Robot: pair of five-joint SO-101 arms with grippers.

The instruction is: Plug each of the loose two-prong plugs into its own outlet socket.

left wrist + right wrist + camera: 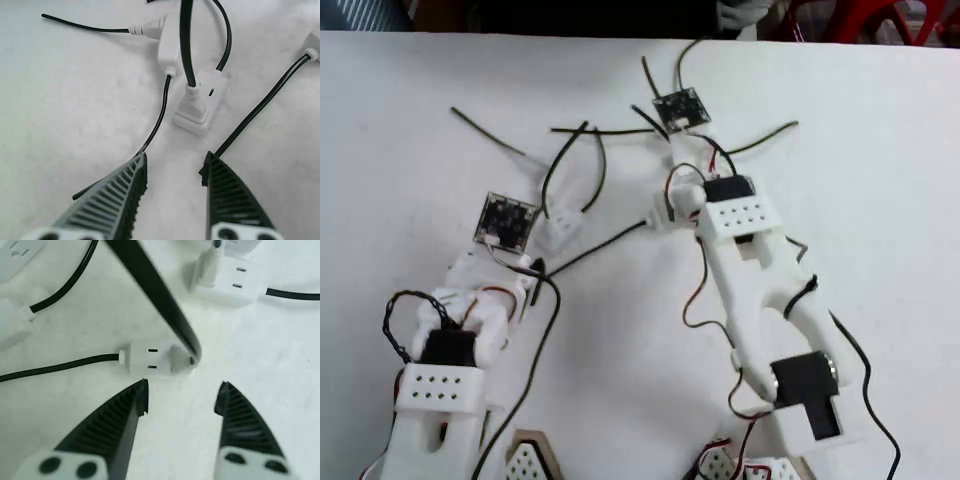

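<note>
Left gripper [175, 162] was held wide open, nothing gripped, just short of a white outlet socket [212, 87] with a plug [192, 102] seated and black cord [186, 40] rising. Right gripper [183, 390] was likewise spread open and empty, near a second socket [145, 360] laid on the white table [410, 150].

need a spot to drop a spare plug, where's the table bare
Bare table left of the left arm, and right of the right arm out to the edge. Crowded in the middle, where cords and socket blocks tangle ahead of both arms.
</note>
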